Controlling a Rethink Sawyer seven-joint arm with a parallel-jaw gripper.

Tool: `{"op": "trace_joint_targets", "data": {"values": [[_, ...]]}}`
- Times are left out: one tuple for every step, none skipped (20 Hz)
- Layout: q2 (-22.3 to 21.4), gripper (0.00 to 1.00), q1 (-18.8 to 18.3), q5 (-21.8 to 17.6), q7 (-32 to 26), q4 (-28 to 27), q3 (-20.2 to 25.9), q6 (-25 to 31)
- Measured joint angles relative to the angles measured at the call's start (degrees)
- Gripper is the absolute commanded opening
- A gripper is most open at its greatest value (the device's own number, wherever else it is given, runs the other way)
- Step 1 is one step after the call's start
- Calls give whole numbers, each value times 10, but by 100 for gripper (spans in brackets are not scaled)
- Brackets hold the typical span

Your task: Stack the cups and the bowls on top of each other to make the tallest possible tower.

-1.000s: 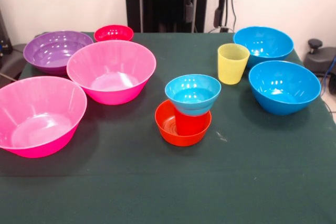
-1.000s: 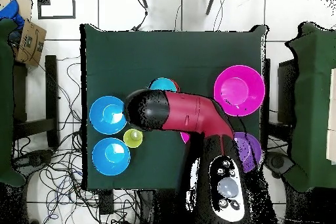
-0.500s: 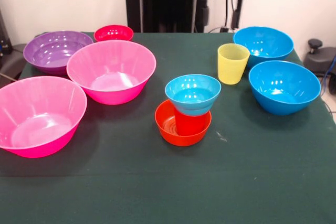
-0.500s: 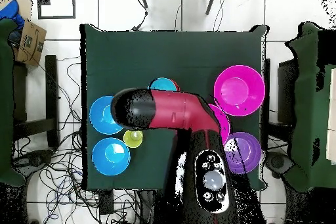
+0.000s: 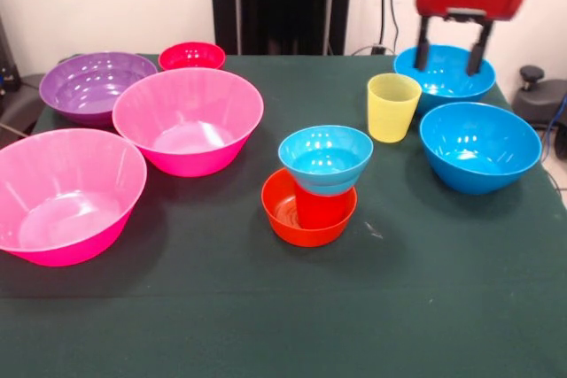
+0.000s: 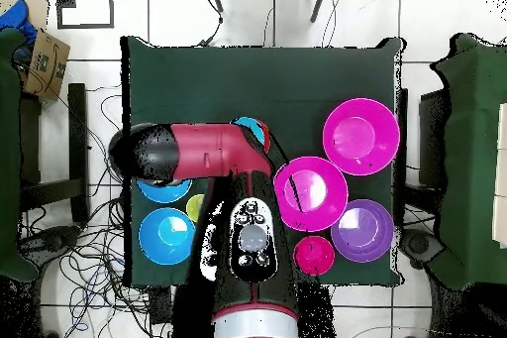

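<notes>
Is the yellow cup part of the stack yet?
No, the yellow cup stands alone on the table, apart from the stack.

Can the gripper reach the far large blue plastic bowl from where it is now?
Probably yes. The open gripper hangs above the near large blue plastic bowl, next to the far one, with nothing between them; the yellow plastic cup stands to one side.

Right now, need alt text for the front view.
The robot's open hand hangs over the nearer blue bowl at the back right of a green table. In the middle, a light-blue bowl sits on a red cup inside an orange bowl; a yellow cup and pink, purple and blue bowls stand around.
</notes>
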Motion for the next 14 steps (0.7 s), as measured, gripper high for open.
{"op": "trace_joint_targets", "data": {"values": [[4, 100, 6, 1, 5, -4, -2, -2], [9, 100, 11, 2, 9, -7, -3, -4], [16, 100, 19, 6, 20, -12, -7, -9], [18, 100, 22, 7, 24, -13, -8, -11], [23, 100, 27, 10, 32, -15, -12, -15], [26, 100, 30, 12, 38, -16, -15, -17], [32, 100, 37, 16, 53, -17, -23, -22], [35, 100, 40, 19, 59, -18, -27, -24], [38, 100, 42, 20, 66, -18, -31, -27], [43, 100, 48, 23, 78, -20, -38, -32], [47, 100, 52, 24, 86, -21, -43, -37], [51, 100, 55, 26, 93, -23, -47, -42], [55, 100, 58, 26, 99, -25, -51, -46], [59, 100, 62, 27, 105, -27, -55, -50]]}}
